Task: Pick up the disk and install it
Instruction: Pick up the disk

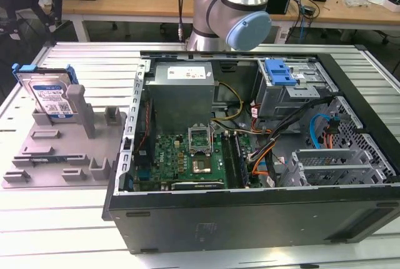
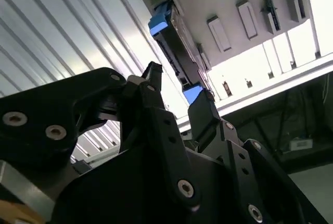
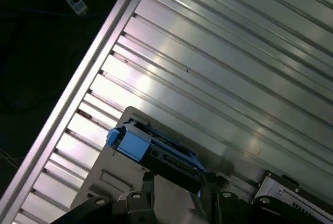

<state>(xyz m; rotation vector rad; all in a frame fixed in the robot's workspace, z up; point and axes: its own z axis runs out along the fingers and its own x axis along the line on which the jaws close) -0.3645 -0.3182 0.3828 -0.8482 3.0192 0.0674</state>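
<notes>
**Claw spread, disk upright in its grey stand**

The gripper (image 2: 177, 86) has its two black fingers (image 2: 155, 81) spread apart with nothing pinched between them. In both wrist views the gap between them lines up with the disk (image 2: 174, 47) beyond, and the fingers stand clear of it.

In the exterior view the disk (image 1: 51, 94) stands on edge with its blue-and-white label facing out and its blue frame showing along the top. It sits in a slot at the far end of a grey plastic stand (image 1: 62, 150), with one of the stand's upright posts (image 1: 79, 103) just in front of it.

The stand lies flat on the slatted aluminium table (image 1: 56, 225), towards the exterior view's left. Just beside it is the open computer case (image 1: 250, 219), lying on its side. Inside the case are a grey metal box with a white sticker (image 1: 181, 97), a green board (image 1: 184, 159) below it, and a bare blue clip (image 1: 279, 72) on the drive cage towards the exterior view's right.

The arm (image 1: 231, 12), silver with pale blue caps, rises behind the far wall of the case. Wooden desks (image 1: 137, 0) stand beyond it.
</notes>
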